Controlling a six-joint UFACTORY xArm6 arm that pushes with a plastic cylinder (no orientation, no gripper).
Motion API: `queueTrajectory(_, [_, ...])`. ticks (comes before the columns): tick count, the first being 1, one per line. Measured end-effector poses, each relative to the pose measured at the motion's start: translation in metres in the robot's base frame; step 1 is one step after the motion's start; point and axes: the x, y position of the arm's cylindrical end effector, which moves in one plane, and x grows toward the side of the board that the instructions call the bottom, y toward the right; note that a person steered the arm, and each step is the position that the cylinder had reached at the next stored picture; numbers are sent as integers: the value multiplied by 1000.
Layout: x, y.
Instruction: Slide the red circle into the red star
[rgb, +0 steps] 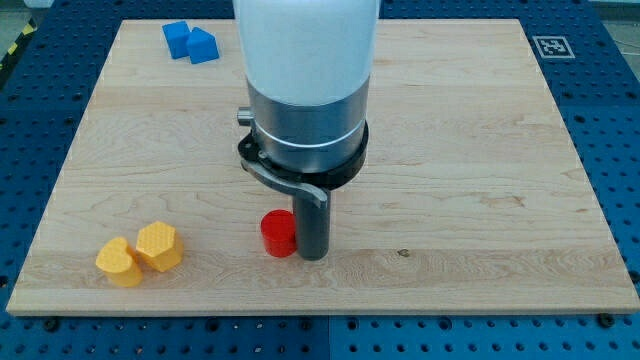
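Near the view's bottom centre of the wooden table (480, 150), my tip (313, 256) stands touching the red circle (279, 234) on its right side. Since my end effector is a bare rod, it grips nothing. No red star shows. Two yellow blocks (140, 254) touch at lower left, and two blue blocks (189, 42) sit together at upper left, both pairs well apart from my tip.

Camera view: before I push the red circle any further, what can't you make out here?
- Red star: nowhere in the camera view; possibly hidden behind my arm's white body, or absent from the board.
- Red circle: its right edge is covered by the rod, so contact with my tip is unconfirmed.
- Two blue blocks, the view's top left: too small to name shapes.
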Motion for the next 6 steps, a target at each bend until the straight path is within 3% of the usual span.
queueTrajectory(1, [0,33])
queueTrajectory(2, [39,42])
queueTrajectory(3, [48,21])
queueTrajectory(5, [4,-54])
queueTrajectory(6, [-17,-33])
